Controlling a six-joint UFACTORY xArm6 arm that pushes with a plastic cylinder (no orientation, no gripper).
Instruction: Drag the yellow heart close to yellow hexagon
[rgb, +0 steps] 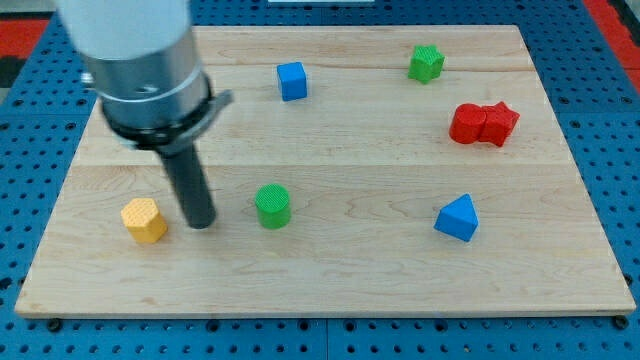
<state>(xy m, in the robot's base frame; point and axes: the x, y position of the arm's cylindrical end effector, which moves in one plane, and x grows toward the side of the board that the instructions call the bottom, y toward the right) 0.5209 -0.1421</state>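
A yellow hexagon (145, 220) lies near the board's lower left. My tip (200, 223) rests on the board just to the right of it, with a small gap between them, and left of a green cylinder (272, 205). No yellow heart shows in the camera view; the arm's wide grey body covers the board's upper left corner.
A blue cube (291, 80) sits at the top centre and a green block (426, 62) at the top right. Two red blocks (483, 124) touch each other at the right. A blue triangle (458, 217) lies at the lower right. The wooden board (400, 290) sits on a blue pegboard.
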